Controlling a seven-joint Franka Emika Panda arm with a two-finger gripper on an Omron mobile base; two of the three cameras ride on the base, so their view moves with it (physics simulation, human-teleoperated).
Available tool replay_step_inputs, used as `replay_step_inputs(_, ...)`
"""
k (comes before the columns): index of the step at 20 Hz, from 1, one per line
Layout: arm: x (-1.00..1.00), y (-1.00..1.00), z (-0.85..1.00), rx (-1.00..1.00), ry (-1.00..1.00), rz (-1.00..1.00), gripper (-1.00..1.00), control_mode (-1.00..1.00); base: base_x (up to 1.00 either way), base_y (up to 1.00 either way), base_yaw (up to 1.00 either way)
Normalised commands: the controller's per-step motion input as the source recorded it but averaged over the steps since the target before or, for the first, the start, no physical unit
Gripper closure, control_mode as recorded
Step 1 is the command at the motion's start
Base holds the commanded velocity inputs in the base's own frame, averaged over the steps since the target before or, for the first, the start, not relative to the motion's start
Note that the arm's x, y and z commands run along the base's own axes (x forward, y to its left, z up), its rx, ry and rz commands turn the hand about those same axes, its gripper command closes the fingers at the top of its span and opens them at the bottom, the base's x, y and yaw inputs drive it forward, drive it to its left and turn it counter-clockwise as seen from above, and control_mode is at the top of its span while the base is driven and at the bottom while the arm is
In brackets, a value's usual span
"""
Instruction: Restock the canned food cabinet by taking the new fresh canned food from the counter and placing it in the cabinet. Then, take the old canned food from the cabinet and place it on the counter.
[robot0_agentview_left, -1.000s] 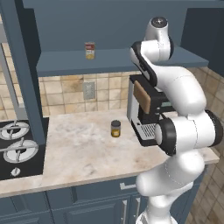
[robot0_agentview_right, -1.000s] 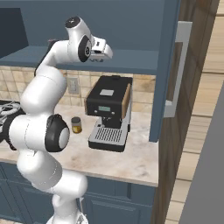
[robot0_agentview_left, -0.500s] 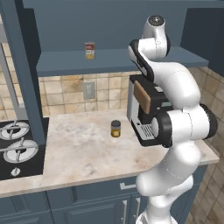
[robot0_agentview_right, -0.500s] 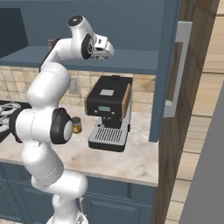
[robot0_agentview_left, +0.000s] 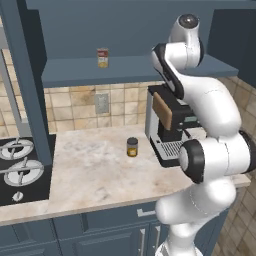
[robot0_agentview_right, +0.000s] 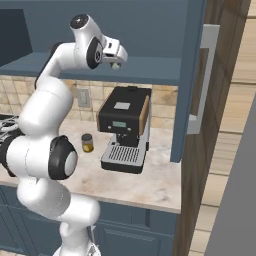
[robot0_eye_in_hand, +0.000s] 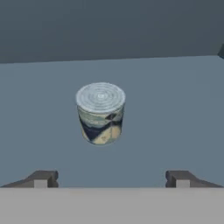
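New fresh canned food (robot0_eye_in_hand: 101, 113) stands upright on the cabinet (robot0_eye_in_hand: 175, 109) shelf, just ahead of the gripper (robot0_eye_in_hand: 111, 178) and centred between its fingertips, not touching either. Jaws spread wide, nothing held, which reads as a release with the can set down on its base so it won't roll. Long axis vertical, silvery top facing up toward the hand camera. Old canned food (robot0_agentview_left: 102, 57) sits well off to the hand's side, on the same shelf.
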Motion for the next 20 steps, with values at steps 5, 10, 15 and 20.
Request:
replay_step_inputs(5, -1.00, -0.04, 0.26, 0.06, -0.25, 0.01, -1.00, -1.00, 0.00, 0.00, 0.00)
replay_step_inputs(10, -1.00, 0.41, 0.44, 0.09, -0.18, 0.09, -1.00, -1.00, 0.00, 0.00, 0.00)
replay_step_inputs(15, -0.81, 0.99, 0.45, 0.01, -0.01, 0.20, -1.00, -1.00, 0.00, 0.00, 0.00)
replay_step_inputs(20, -0.41, 1.00, 0.33, 0.00, 0.04, 0.17, -1.00, -1.00, 0.00, 0.00, 0.00)
